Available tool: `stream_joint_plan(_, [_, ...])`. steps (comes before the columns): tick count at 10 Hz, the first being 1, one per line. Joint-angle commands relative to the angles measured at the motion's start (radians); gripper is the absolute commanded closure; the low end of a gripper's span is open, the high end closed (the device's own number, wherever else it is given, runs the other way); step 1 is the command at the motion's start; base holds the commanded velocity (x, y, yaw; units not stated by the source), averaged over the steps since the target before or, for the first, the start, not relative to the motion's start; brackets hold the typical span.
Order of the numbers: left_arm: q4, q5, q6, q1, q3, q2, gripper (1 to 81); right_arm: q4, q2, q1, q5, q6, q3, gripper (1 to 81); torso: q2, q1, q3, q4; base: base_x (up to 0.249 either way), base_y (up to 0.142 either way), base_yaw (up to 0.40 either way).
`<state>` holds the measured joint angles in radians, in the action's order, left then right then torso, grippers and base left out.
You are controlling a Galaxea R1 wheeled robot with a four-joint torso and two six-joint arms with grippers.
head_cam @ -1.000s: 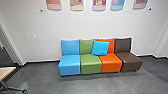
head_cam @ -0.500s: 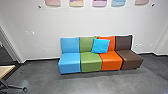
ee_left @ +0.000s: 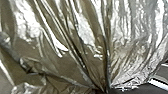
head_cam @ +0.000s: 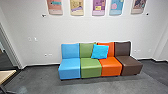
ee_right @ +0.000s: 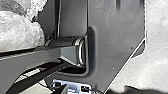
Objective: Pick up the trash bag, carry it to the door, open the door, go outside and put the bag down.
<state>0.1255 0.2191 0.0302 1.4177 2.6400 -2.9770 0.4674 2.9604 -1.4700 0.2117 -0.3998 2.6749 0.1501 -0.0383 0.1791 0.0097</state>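
The trash bag (ee_left: 60,45) shows large, dark and shiny, in the left wrist view. Its folds draw together into a tight bunch low in that view, where my left gripper (ee_left: 103,89) is shut on it. In the right wrist view, crinkled, shiny plastic (ee_right: 20,33) lies beyond the robot's own dark plate and jointed bar; it looks like part of the bag.
Ahead, a row of blue, green, orange and brown seats (head_cam: 91,67) stands against a white wall, with a bright blue cushion (head_cam: 100,51) on it. Posters (head_cam: 99,7) hang above. At the left are a light tabletop (head_cam: 6,75) and an opening (head_cam: 5,55).
The head camera has moved: its picture rose a little, then dropped back further, so more of the posters shows. The seats and cushion keep their places in the room.
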Motion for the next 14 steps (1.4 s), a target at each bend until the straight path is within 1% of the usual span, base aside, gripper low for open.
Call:
stream_joint_plan(1, [-0.004,0.08,0.01,-0.047,0.005,-0.004,81.1,0.002,-0.002,0.049,0.081,-0.004,0.003,1.0,0.0,0.0,0.0,0.0,0.0,0.0,0.0])
stream_joint_plan(3, [-0.021,0.08,0.008,-0.047,0.005,-0.01,81.1,0.0,0.004,0.049,0.069,-0.004,0.003,1.0,0.0,0.0,0.001,0.0,0.0,0.0,0.0])
stream_joint_plan(8, [-0.023,0.081,0.008,-0.047,0.032,-0.016,81.1,-0.006,0.011,0.047,0.069,-0.004,0.009,1.0,0.0,0.0,0.001,0.0,0.0,0.0,0.0])
stream_joint_plan(11, [-0.021,0.082,0.008,-0.047,0.032,-0.019,81.1,-0.004,0.013,0.042,0.06,-0.005,0.012,1.0,0.0,0.0,0.001,0.0,0.0,0.0,-0.172])
stream_joint_plan(14, [-0.018,0.082,0.008,-0.047,0.032,-0.014,81.1,-0.023,0.024,0.041,0.055,-0.004,0.012,1.0,0.0,0.001,0.001,0.0,0.0,0.0,-0.204])
